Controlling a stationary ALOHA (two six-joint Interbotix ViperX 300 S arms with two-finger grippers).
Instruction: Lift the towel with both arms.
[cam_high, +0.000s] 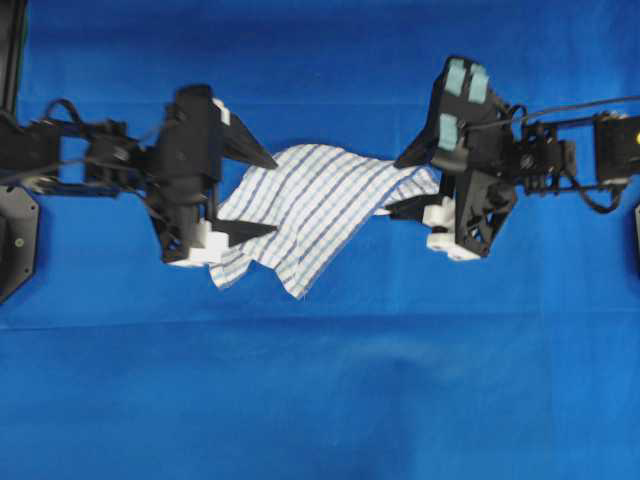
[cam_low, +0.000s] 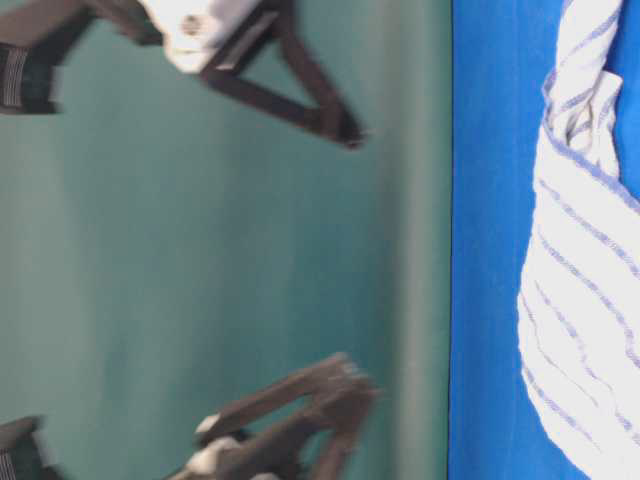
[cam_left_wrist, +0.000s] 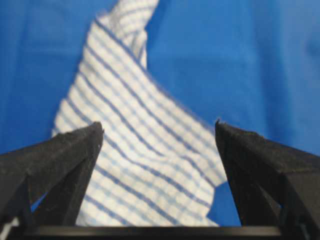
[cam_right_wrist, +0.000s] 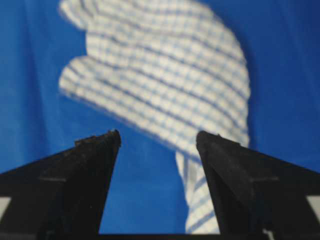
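Towel (cam_high: 315, 210) lies crumpled between 2 spread hands.

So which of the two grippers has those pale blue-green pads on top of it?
The right gripper, on the right of the overhead view: its arm carries pale teal pads. The left gripper shows only black and white parts.

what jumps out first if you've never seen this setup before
The crumpled checked towel stands out first, white with blue stripes, lying on the bright blue sheet just above the middle of the overhead view. Next come the two black arms flanking it: the left end effector and right end effector both stand open, pointing inward at the towel's opposite edges.
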